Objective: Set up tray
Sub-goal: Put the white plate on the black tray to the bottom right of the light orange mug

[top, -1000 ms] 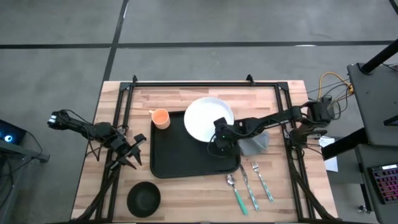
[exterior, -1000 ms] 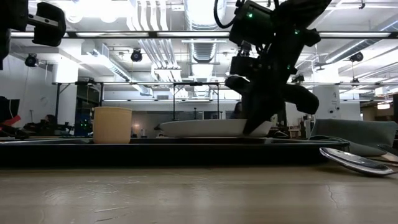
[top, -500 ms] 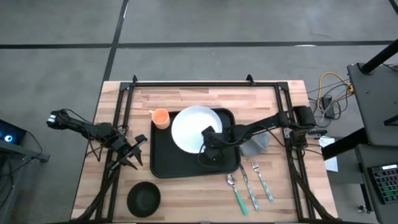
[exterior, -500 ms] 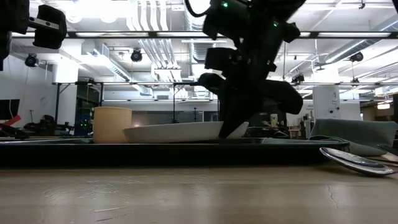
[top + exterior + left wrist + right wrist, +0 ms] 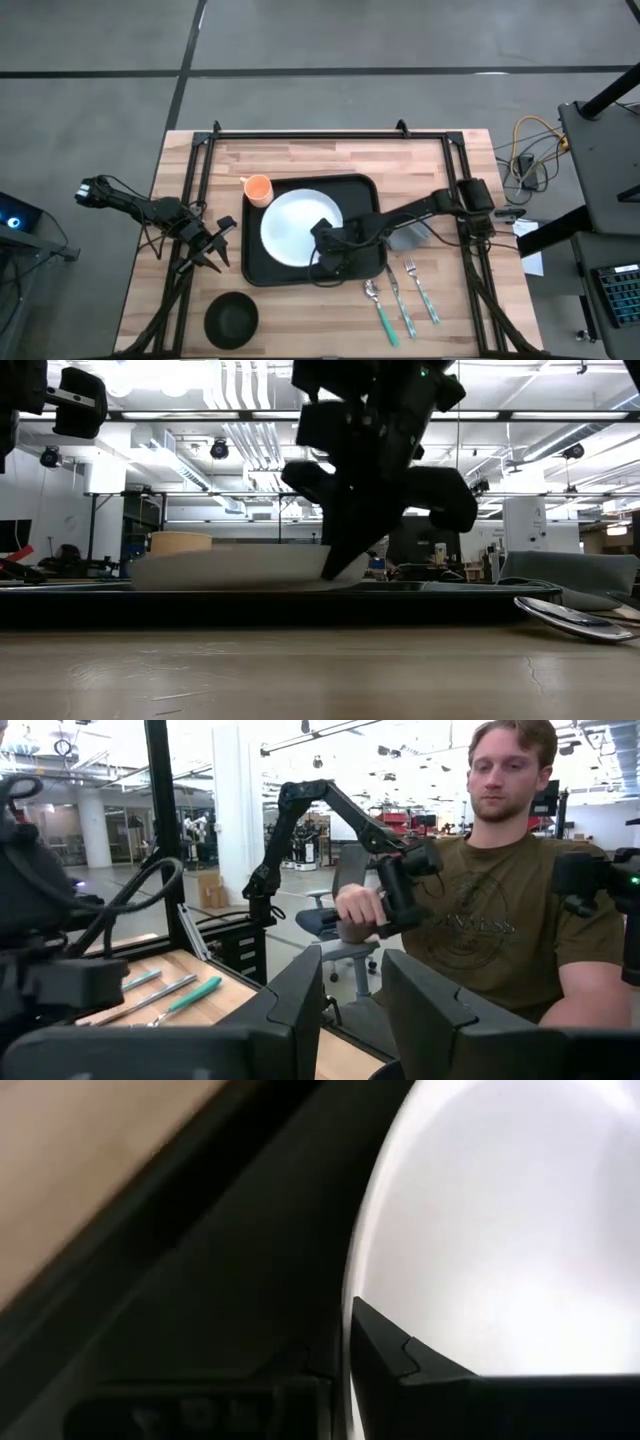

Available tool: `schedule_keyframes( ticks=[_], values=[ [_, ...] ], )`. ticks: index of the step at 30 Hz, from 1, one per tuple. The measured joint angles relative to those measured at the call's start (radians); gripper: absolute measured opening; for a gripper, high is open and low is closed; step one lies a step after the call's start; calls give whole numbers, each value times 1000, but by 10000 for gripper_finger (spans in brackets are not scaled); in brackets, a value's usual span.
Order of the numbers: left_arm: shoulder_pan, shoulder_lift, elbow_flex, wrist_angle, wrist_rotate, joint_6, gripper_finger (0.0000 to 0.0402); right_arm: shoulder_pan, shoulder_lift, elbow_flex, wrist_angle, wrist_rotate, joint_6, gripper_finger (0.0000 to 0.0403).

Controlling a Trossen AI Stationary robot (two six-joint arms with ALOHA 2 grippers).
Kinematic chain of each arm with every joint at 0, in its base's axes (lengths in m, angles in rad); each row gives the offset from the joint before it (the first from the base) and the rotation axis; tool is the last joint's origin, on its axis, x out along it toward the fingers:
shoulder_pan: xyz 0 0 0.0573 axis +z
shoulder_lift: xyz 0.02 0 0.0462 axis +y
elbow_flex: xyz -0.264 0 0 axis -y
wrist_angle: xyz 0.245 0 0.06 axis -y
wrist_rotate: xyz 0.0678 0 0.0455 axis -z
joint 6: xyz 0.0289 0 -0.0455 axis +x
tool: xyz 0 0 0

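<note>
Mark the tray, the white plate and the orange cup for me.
tray (image 5: 365,268): high view, bare floor near its right edge.
white plate (image 5: 290,225): high view, centre of the dish.
orange cup (image 5: 258,189): high view, its open top.

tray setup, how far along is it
Early on. Done: the plate lies on the tray, and an orange cup stands at the tray's corner. In hand: the right tool is shut on the plate's rim. Left: bowl, napkin, spoon, knife and fork all sit off the tray. The left tool waits open.
</note>
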State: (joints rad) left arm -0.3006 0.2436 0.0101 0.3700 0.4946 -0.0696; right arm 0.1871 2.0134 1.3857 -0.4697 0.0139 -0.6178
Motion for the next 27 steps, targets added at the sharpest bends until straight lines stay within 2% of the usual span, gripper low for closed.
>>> schedule_keyframes(
  ticks=[27],
  values=[
    [0,5,0,0,0,0,89,20,0,-17,176,-42,-83,9]
  ],
)
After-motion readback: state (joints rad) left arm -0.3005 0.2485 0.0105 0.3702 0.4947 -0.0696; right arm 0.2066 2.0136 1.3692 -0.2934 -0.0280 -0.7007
